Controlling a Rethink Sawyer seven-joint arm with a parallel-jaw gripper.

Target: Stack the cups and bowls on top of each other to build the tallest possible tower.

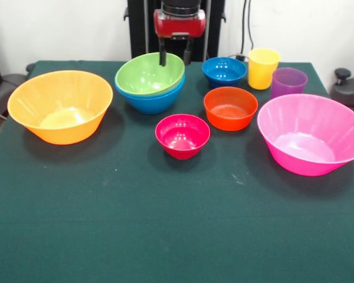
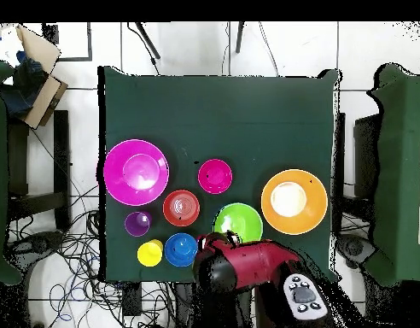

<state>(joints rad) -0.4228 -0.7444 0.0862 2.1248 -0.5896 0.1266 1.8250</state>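
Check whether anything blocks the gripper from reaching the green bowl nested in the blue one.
Nothing visible does. The gripper hangs open right at the far rim of the green bowl, which sits in a light blue bowl. The nearest neighbour, the dark blue bowl, stands apart to the side.

Seven bowls (image 1: 182, 136), two cups (image 1: 264, 68).
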